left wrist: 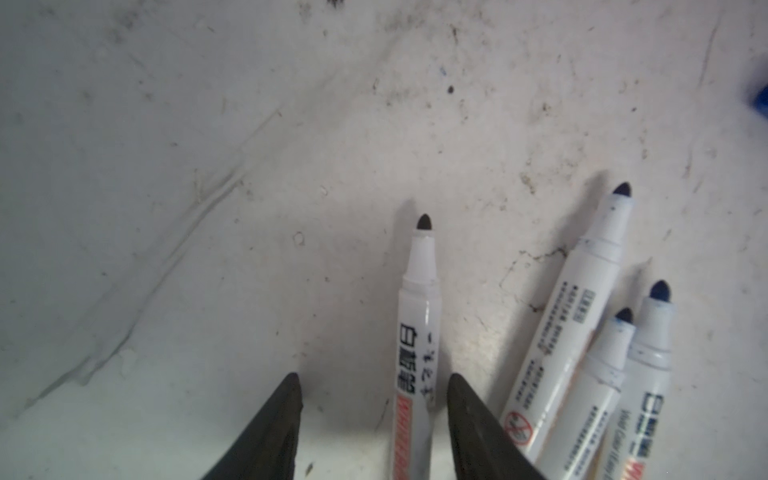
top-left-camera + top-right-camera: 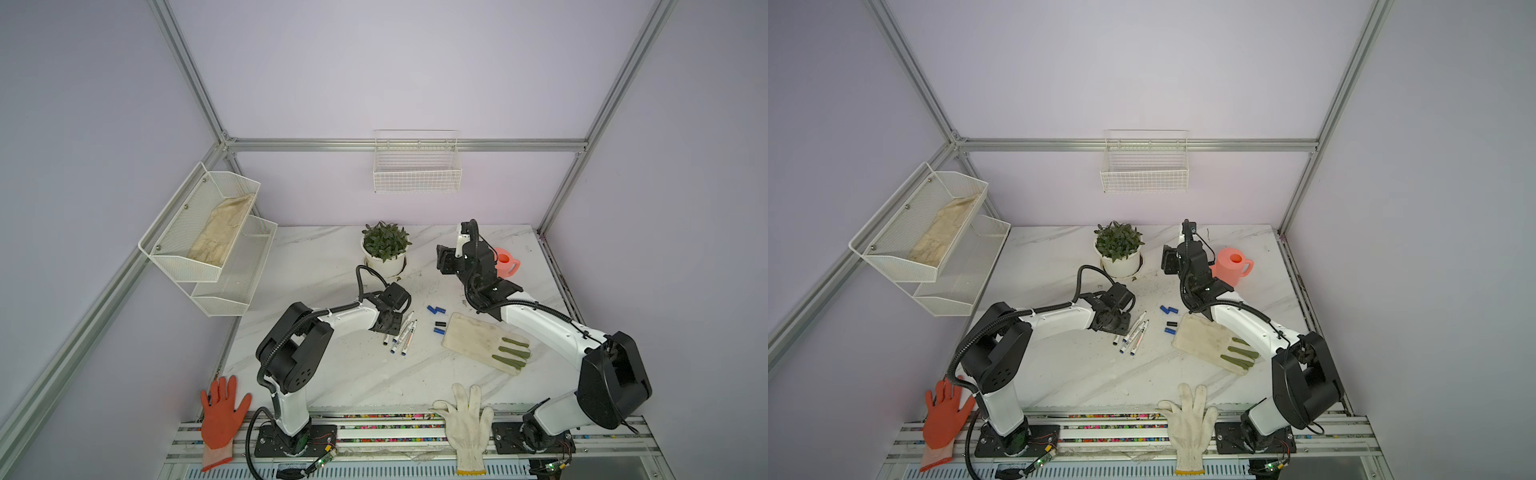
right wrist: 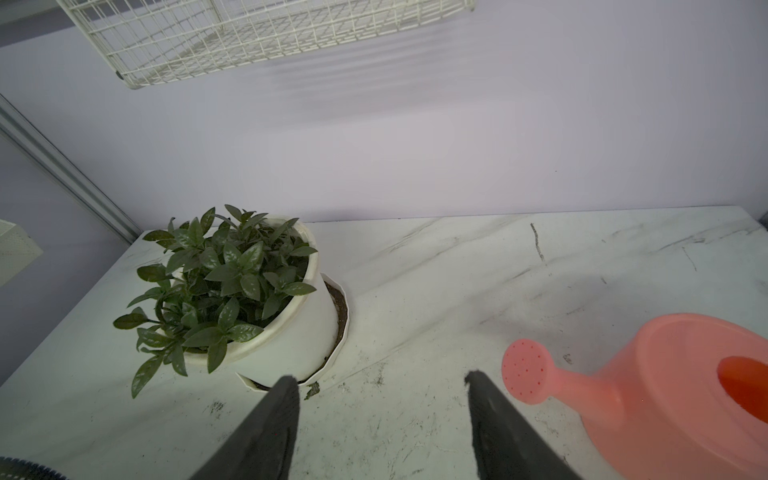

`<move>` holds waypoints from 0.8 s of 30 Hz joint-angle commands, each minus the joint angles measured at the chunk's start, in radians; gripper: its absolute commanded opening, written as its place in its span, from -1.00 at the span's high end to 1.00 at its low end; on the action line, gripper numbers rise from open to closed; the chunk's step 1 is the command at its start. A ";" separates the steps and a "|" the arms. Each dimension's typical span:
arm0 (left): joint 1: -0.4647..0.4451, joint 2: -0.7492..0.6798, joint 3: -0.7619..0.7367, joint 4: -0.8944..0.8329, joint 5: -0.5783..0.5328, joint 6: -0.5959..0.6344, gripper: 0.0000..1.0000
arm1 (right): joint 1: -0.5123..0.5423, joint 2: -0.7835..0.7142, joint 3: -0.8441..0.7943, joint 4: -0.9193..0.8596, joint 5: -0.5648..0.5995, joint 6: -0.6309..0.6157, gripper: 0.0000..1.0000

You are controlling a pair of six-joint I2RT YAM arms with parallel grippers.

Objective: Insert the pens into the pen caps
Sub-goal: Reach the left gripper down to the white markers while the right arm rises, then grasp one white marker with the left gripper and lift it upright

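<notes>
Here, in a top view, the pens (image 2: 405,334) lie on the tabletop (image 2: 332,374) near the pen caps (image 2: 440,324). Left wrist: the left claw (image 1: 374,380), half-wide, straddles the black-tipped pen (image 1: 415,332), probably light and slippery; grip mid-barrel. Right wrist: the right claw (image 3: 382,380) is wide, empty.

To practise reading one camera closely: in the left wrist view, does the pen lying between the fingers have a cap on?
No, the pen between the left gripper's fingers ends in a bare dark tip.
</notes>
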 commanded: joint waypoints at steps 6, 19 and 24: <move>-0.005 0.028 0.099 -0.086 0.097 0.016 0.57 | 0.005 -0.027 0.012 -0.041 0.023 0.015 -0.29; -0.004 -0.232 -0.059 0.456 0.045 0.040 1.00 | 0.006 -0.059 -0.023 0.022 -0.140 0.079 -0.18; -0.005 -0.288 -0.215 0.834 0.042 0.013 1.00 | 0.004 -0.052 -0.042 0.118 -0.405 0.117 -0.10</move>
